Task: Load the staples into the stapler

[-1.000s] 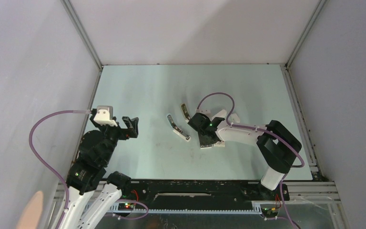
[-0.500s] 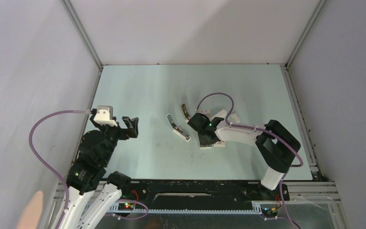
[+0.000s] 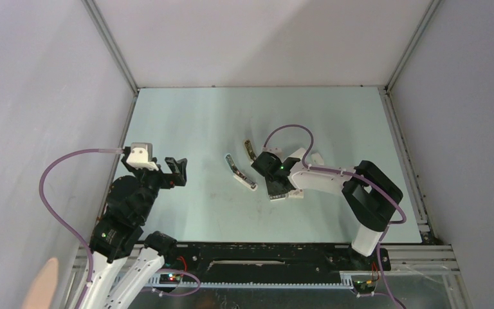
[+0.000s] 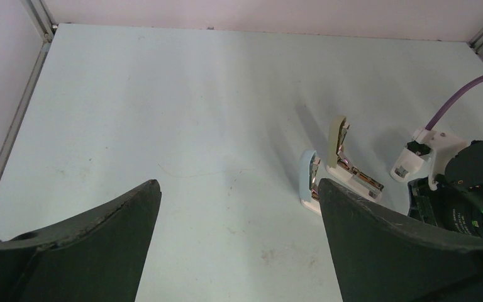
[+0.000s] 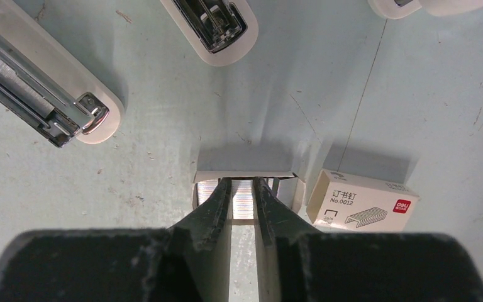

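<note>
Just right of centre in the top view, low over the pale green table (image 3: 199, 116), the right gripper (image 3: 276, 191), pointed down. At the lower middle of the right wrist view, its two dark fingers (image 5: 217, 204) drawn close together on either side of a narrow strip of the staples (image 5: 243, 200), grey and finely striped. Cannot tell whether pressed onto that strip or just short of it. Around the staples, an open white tray (image 5: 245, 175) flat on the table, with more grey stripes showing to the left of the fingers. Just beside the tray, toward the lower right of that view, a small white box (image 5: 361, 201) printed with a staple drawing. At the upper left of the wrist view, the stapler (image 5: 38, 82), white, lying open with its metal magazine exposed, apart from the fingers. At top centre, a second shorter white piece (image 5: 210, 25) with metal inside; cannot tell whether joined to the first. At the top right corner, the edge of another small white part (image 5: 427, 5). At centre-left of the top view, the left gripper (image 3: 177, 168), jaws spread wide, well apart from stapler and staples. In the left wrist view, pale table showing between its dark fingers, with the stapler toward the right of the frame.
</note>
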{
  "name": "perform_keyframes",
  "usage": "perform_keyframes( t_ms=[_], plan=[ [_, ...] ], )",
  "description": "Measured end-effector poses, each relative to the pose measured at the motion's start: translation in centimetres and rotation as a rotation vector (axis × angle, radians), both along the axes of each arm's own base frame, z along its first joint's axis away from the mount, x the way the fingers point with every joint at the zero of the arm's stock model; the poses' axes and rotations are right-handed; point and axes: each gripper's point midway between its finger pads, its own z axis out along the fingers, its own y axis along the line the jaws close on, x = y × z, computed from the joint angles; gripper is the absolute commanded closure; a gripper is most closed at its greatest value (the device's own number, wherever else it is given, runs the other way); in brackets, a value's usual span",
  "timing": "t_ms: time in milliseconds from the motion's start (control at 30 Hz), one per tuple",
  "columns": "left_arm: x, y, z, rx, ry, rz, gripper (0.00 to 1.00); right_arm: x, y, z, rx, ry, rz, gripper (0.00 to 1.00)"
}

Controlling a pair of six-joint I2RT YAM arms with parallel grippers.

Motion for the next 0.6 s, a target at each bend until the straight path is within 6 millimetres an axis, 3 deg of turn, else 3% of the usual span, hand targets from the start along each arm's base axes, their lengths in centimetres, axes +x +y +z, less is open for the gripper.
perform_keyframes(
  t_ms=[233, 600],
  plan=[
    [0.00, 0.00, 0.00, 0.000, 0.000, 0.000, 0.02, -0.01, 0.02, 0.13, 0.000, -0.003, 0.007, 0.88],
    [0.00, 0.00, 0.00, 0.000, 0.000, 0.000, 0.02, -0.34, 0.23, 0.13, 0.006, 0.012, 0.030, 0.73]
  ],
)
